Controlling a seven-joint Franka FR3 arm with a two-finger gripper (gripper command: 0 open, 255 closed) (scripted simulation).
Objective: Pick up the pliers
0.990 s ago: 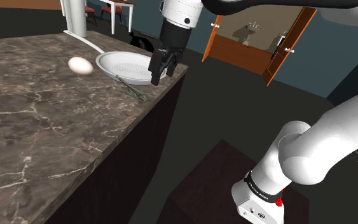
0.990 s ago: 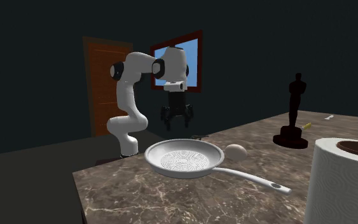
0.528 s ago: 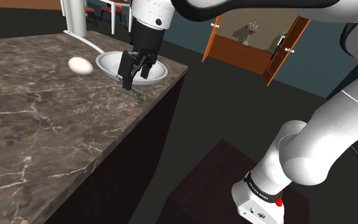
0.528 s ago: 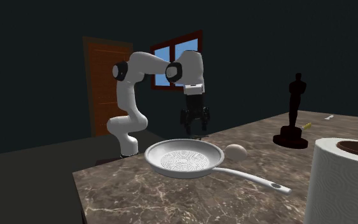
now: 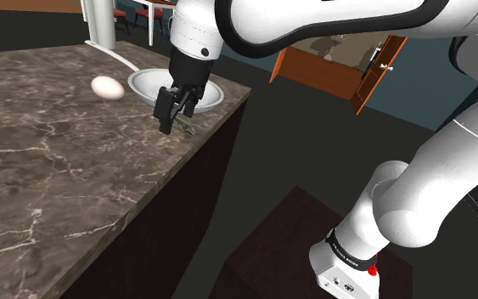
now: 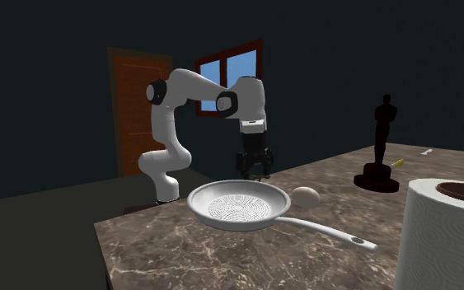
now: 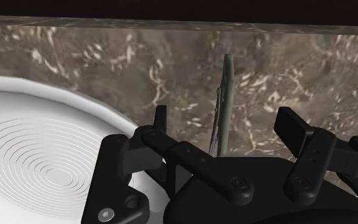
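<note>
Showing the approach stage of the pick: the hand (image 5: 171,117) hangs low over the marble bench (image 5: 59,178), its two black fingers standing apart and clasping nothing. The pliers (image 7: 226,95), a slim grey-green tool, lie flat on the bench close to its edge. In the wrist view they run up the gap between the fingers, which appear not to touch them. Judged from this, the reach and alignment are done; the final lowering, the closing of the fingers and the lift are not yet done. Room is tight on two sides. The white pan (image 5: 137,85) sits just beside the pliers with its rim near one finger, so that finger would have little clearance on the way down. On the other side the bench edge is near, with a drop to the dark floor beyond; a nudge rather than a clean grip could slide the thin tool off. The egg (image 5: 107,87) lies at the shoulder view's left of the pan, apart from the hand. Above the bench the space looks open for a straight lift.
</note>
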